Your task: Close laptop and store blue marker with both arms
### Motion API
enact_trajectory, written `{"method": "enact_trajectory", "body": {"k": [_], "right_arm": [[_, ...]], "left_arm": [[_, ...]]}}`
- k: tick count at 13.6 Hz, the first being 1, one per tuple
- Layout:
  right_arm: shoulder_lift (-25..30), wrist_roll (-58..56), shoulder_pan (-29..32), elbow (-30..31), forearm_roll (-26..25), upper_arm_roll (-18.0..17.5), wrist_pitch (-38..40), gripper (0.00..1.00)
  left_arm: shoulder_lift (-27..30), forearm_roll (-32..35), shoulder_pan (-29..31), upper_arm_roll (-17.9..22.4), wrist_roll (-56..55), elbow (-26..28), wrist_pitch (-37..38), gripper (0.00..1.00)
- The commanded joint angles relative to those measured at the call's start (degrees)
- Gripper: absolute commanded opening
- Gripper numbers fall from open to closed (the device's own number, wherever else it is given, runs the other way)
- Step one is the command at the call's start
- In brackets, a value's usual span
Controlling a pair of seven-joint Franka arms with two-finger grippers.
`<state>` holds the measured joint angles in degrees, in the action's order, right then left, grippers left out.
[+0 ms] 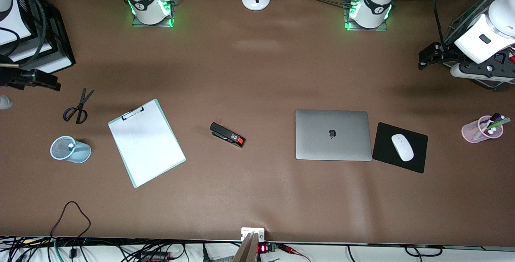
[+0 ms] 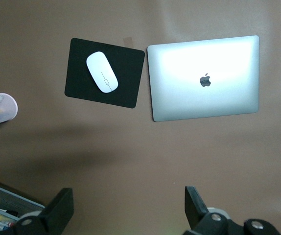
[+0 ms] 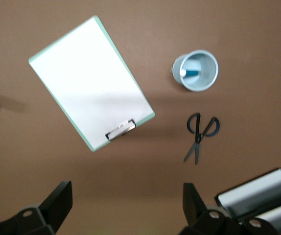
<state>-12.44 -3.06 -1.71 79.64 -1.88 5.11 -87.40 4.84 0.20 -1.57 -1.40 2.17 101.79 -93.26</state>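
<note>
The laptop (image 1: 332,135) lies shut on the table with its apple logo up; it also shows in the left wrist view (image 2: 204,78). The blue marker (image 3: 192,73) stands in a light blue mesh cup (image 1: 71,149) toward the right arm's end, white tip showing. My left gripper (image 1: 425,57) is open and empty, up over bare table at the left arm's end; its fingers (image 2: 62,208) stand wide apart. My right gripper (image 1: 42,81) is open and empty, up over the right arm's end, fingers (image 3: 57,200) wide apart.
A black mouse pad (image 1: 416,161) with a white mouse (image 1: 402,147) lies beside the laptop. A pink cup of pens (image 1: 483,129) stands farther toward the left arm's end. A clipboard (image 1: 147,143), scissors (image 1: 78,107) and a black stapler (image 1: 227,134) lie on the table.
</note>
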Motion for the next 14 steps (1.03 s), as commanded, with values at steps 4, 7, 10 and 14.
{"method": "enact_trajectory", "body": {"k": [4, 7, 10, 14], "right_arm": [[1.8, 0.08, 1.27, 2.62, 1.34, -0.98, -2.69, 1.0], [3.56, 0.08, 2.07, 4.99, 1.8, -0.98, -3.83, 1.0], [5.05, 0.95, 1.8, 5.7, 1.71, -1.07, -3.57, 1.0], [6.29, 1.04, 1.8, 6.58, 1.18, -1.24, -2.96, 1.0]], "left_arm": [[-0.53, -0.64, 0.07, 0.25, 1.0, -1.41, 1.77, 1.0], [-0.53, -0.64, 0.07, 0.25, 1.0, -1.41, 1.77, 1.0], [-0.53, -0.64, 0.07, 0.17, 1.0, -1.41, 1.77, 1.0], [-0.53, -0.64, 0.07, 0.25, 1.0, -1.41, 1.77, 1.0]]}}
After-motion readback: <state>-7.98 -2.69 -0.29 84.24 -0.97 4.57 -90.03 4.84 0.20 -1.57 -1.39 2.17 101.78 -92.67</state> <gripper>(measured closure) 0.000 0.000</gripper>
